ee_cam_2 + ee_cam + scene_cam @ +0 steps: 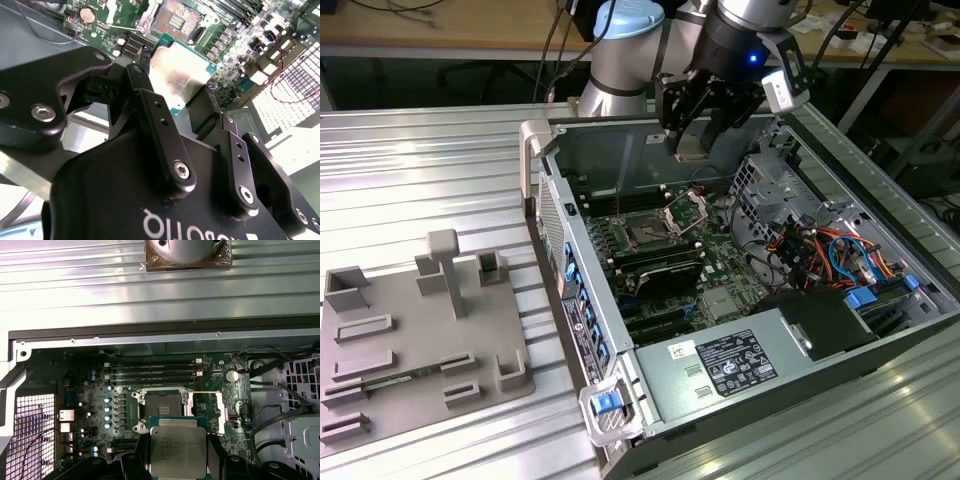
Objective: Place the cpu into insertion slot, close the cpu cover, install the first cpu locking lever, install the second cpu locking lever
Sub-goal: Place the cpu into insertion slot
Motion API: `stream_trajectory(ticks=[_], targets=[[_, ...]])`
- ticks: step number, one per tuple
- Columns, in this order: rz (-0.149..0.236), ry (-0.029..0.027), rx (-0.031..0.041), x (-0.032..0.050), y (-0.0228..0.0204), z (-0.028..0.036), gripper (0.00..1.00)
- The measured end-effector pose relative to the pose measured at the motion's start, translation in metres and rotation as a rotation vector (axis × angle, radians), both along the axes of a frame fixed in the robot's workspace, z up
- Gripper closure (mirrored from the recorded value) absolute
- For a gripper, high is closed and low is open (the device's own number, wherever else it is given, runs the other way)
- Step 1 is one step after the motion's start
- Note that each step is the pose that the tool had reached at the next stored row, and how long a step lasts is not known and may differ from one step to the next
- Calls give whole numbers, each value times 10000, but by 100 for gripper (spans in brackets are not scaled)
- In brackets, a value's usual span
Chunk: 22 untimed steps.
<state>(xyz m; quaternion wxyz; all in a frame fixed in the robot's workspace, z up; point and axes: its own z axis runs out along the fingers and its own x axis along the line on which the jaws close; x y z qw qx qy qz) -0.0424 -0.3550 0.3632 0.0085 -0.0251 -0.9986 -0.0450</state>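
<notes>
Gripper linkage is seen closest, the fingers closed to chip width on opposite edges of the cpu, metal top turned toward the wrist, presumably so the contact side faces the board. Cpu is held in the air, apart from the bare insertion slot. Cpu cover is stood open, judged to leave the slot free. Green board is seated in the open computer case.

Ribbed metal tabletop, bright glare; wooden workbench behind, cables on it.
</notes>
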Motion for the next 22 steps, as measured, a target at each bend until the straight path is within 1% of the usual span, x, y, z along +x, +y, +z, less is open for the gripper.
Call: stream_trajectory(ticks=[11,14,17,22], targets=[[-11,1,-1,-9,0,0,45],[-92,1,-1,-14,0,0,45],[-359,1,-1,-25,0,0,45],[-373,1,-1,-26,0,0,45]])
